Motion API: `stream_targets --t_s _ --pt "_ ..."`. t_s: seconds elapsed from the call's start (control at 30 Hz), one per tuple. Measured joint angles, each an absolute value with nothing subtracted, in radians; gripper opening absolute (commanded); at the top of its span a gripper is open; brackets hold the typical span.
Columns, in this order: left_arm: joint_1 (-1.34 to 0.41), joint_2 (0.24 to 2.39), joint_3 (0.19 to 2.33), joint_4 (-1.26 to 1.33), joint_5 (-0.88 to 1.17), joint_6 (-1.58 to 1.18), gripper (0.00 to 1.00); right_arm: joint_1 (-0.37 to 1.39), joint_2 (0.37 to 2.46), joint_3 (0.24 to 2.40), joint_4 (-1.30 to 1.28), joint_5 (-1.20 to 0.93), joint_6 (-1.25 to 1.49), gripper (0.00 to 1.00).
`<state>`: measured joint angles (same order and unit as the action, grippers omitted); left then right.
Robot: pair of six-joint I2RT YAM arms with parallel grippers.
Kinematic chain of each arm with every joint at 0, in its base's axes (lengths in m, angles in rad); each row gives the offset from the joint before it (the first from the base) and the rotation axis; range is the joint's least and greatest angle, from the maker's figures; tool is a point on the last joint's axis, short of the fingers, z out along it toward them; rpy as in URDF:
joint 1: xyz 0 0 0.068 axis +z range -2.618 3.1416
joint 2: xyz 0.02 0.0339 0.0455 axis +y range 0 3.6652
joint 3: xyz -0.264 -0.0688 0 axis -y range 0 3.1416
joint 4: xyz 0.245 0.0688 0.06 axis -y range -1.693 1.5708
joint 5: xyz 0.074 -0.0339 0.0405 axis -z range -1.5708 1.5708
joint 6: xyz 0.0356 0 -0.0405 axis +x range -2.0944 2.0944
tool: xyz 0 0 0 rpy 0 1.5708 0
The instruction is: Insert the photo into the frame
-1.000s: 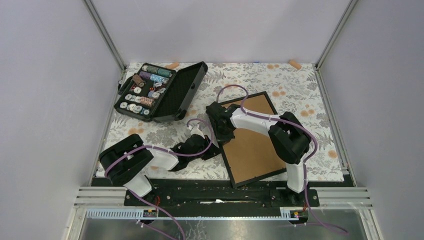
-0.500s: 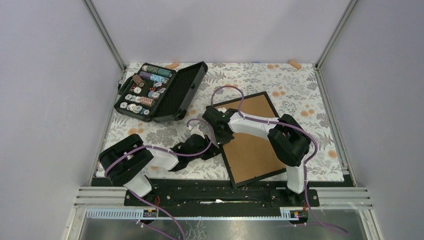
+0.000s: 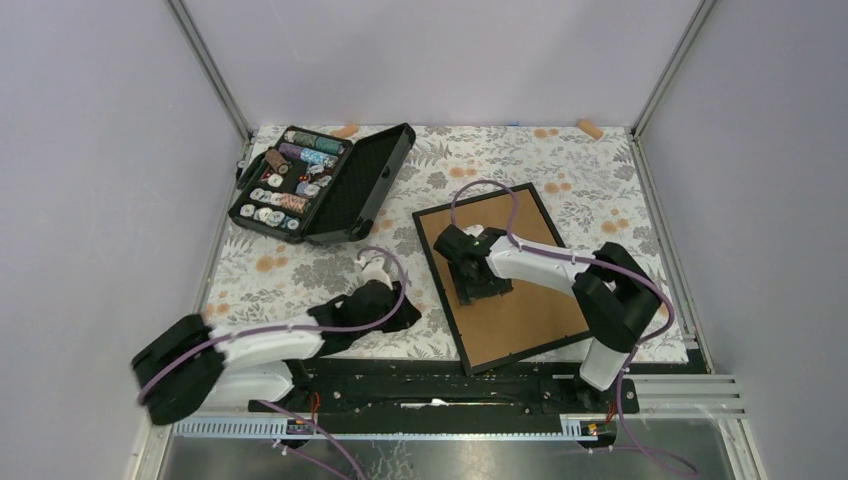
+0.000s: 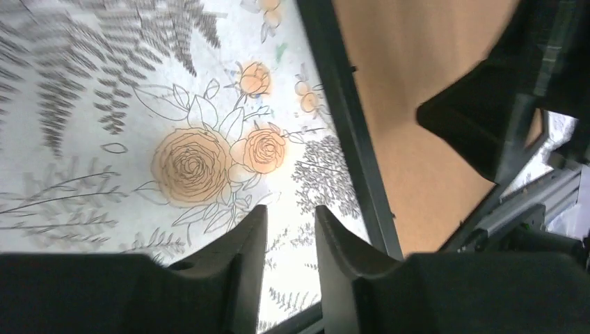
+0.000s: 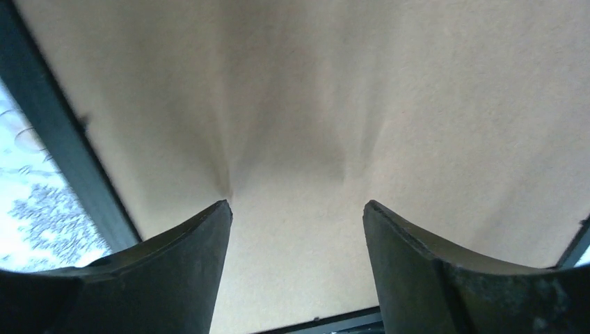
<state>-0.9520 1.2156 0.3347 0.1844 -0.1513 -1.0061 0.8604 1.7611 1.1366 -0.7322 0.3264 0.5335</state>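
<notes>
One frame (image 3: pixel 520 310) lies brown back up on the desk (image 3: pixel 600 190), right of centre, with its long axis running roughly 11 to 5 o'clock. One open case (image 3: pixel 320 180) sits at 10 o'clock. Of the two hands, the right hand (image 5: pixel 296 205) is spread wide and empty over the frame. The left hand (image 4: pixel 290 216) is narrowly parted, holds nothing, and is just off the frame's 9 o'clock edge.

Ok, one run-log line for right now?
frame: brown back up | photo: not in view | right fingers: open over frame back, empty | left fingers: slightly apart over tablecloth, empty
</notes>
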Motion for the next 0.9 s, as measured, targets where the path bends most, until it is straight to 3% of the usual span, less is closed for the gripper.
stream_targets --t_s 0.17,0.3,0.37,0.6,0.9 --pt "-0.955 0.861 0.350 -0.075 -0.194 -0.930 0.52 0.861 1.725 1.140 -0.682 0.224 0.514 0.82" --pt "-0.955 0.704 0.418 -0.240 -0.210 -0.884 0.58 0.861 1.758 1.228 -0.642 0.151 0.492 0.69" --pt "-0.955 0.668 0.440 -0.291 -0.211 -0.868 0.59 0.861 1.796 1.288 -0.634 0.139 0.493 0.59" --pt "-0.955 0.636 0.443 -0.388 -0.195 -0.851 0.65 0.863 1.830 1.316 -0.617 0.118 0.537 0.63" --pt "-0.955 0.617 0.444 -0.424 -0.177 -0.850 0.65 0.870 2.006 1.444 -0.619 0.120 0.432 0.46"
